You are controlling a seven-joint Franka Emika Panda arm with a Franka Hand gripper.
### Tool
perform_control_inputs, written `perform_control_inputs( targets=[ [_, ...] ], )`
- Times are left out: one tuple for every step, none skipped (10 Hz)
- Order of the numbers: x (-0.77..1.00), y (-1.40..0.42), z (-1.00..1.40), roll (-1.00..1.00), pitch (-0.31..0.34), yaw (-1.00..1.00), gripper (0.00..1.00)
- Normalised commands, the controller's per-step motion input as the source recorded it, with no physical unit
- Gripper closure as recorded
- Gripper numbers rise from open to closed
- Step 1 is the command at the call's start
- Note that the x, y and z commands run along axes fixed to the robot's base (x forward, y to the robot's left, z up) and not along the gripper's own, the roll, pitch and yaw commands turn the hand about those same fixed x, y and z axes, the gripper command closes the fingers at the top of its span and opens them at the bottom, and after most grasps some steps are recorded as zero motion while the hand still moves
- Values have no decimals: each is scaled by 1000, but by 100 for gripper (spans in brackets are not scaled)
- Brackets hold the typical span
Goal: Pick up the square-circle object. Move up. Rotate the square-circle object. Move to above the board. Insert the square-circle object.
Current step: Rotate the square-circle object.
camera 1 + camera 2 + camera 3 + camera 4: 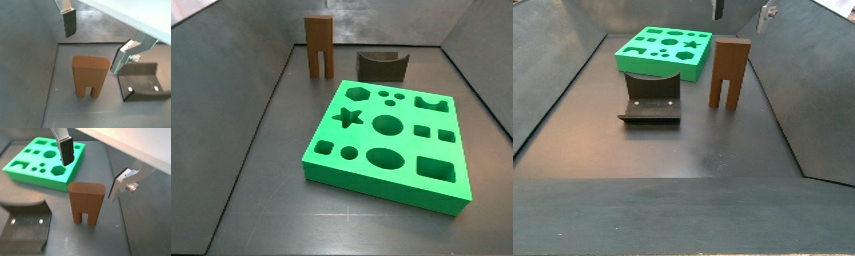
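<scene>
Standing upright on its two legs on the worktop beside the fixture (141, 80), the square-circle object (89, 75) is looking rigid, light and smooth-sided, best pinched across its flat upper faces, while the claw (97, 35) is hovering above it, wide open and empty

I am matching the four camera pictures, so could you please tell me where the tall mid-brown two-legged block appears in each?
Wrist view: tall mid-brown two-legged block centre, beside fixture.
Wrist view: centre, before green board.
Side view: far end.
Side view: right of centre.
Shared landmark: the fixture.
The open gripper hangs above the block.
</scene>
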Motion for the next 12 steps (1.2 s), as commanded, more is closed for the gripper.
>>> perform_control_inputs(
  targets=[
    [34, 12, -27, 8, 18, 1000, 0],
    [34, 11, -27, 9, 20, 1000, 0],
    [34, 11, -27, 9, 21, 1000, 0],
    [34, 11, -26, 11, 25, 1000, 0],
    [34, 11, -26, 12, 27, 1000, 0],
    [34, 11, -25, 14, 32, 1000, 0],
    [35, 10, -24, 17, 37, 1000, 0],
    [35, 10, -23, 22, 48, 1000, 0],
    [35, 10, -22, 25, 54, 974, 0],
    [36, 10, -19, 25, 52, 542, 0],
    [37, 10, -17, 25, 51, 394, 0],
    [38, 10, -14, 25, 49, 210, 0]
  ],
)
